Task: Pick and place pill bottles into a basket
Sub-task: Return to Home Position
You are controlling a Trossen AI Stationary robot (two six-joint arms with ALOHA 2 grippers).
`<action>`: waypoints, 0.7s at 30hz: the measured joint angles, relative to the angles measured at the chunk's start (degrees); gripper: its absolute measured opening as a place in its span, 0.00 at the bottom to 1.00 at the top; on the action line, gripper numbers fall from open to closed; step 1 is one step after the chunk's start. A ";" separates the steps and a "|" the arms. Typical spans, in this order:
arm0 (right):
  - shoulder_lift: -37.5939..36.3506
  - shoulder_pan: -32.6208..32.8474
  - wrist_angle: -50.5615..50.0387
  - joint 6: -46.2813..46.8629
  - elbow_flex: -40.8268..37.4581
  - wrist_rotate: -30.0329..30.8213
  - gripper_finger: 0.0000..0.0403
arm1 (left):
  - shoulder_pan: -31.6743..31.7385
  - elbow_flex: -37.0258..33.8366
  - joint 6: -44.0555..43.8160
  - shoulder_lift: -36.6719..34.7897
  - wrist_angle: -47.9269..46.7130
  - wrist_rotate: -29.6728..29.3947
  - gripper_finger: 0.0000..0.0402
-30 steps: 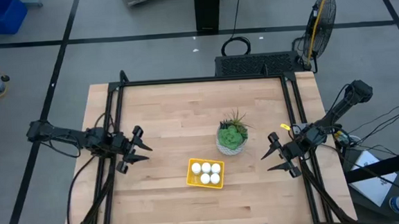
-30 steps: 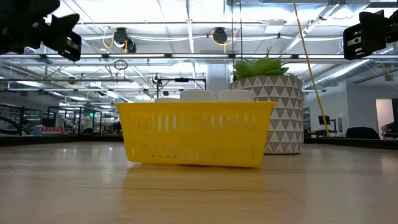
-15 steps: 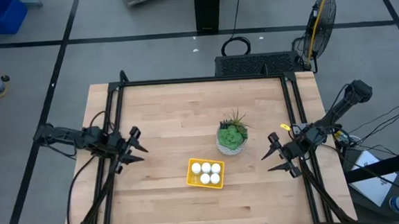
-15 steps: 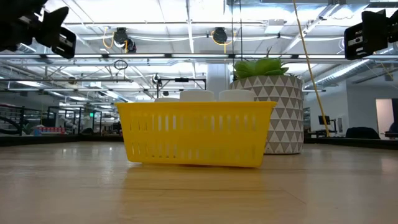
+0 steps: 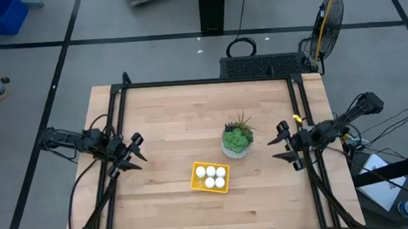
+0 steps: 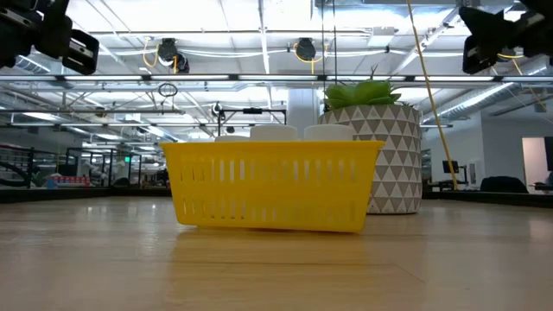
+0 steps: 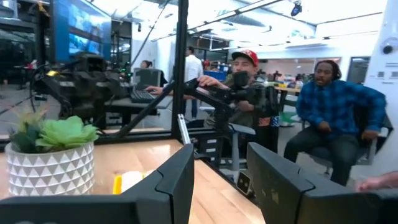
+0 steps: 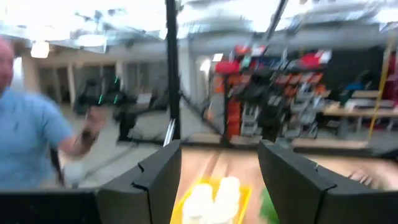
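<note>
Pill bottles (image 5: 210,176) are in neither grip. The left gripper (image 5: 131,152) has its fingers (image 7: 176,181) partly open with nothing between them, and the right gripper (image 5: 281,146) has its fingers (image 8: 156,177) a little wider and bare. Both hang in the air above the table (image 5: 175,113).

Outward from the fingertips, the bottles sit bunched inside the yellow basket (image 5: 227,186). It lies well apart from both grippers, roughly midway between them and a little nearer the table's front. The plant pot (image 5: 237,143) stands just beside the basket, between it and the right fingertips. People sit in the room beyond the table.

Little seems left to spoil, though the risk lies in the retreat. The right fingertips are the nearer to the pot, so a low or wide swing on the way home could clip it. In the low view the bottle tops stand above the basket rim, so a knock could topple them or shove the basket. Cables trail along the frame beside each arm and could snag.

Compared with a second ago, the left gripper has drawn back toward its edge of the table. The right gripper has swung toward the far side and turned. Basket, bottles and pot have not shifted.
</note>
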 joint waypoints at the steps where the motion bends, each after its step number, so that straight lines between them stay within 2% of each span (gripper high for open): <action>1: -1.15 -0.57 0.15 0.00 -0.19 0.11 0.52 | 0.00 0.00 0.01 0.01 -0.01 0.59 0.38; 11: -9.09 -4.54 -1.37 -0.12 -0.17 0.07 0.52 | 0.00 0.00 3.15 0.07 -1.60 2.80 0.38; 17: -15.28 -5.28 -1.30 -0.15 -0.17 0.04 0.52 | 0.00 0.02 3.34 0.07 -7.15 2.76 0.38; 21: -15.31 -5.28 2.29 -0.16 -0.17 -0.11 0.52 | 0.00 0.02 2.22 0.15 -9.44 2.61 0.38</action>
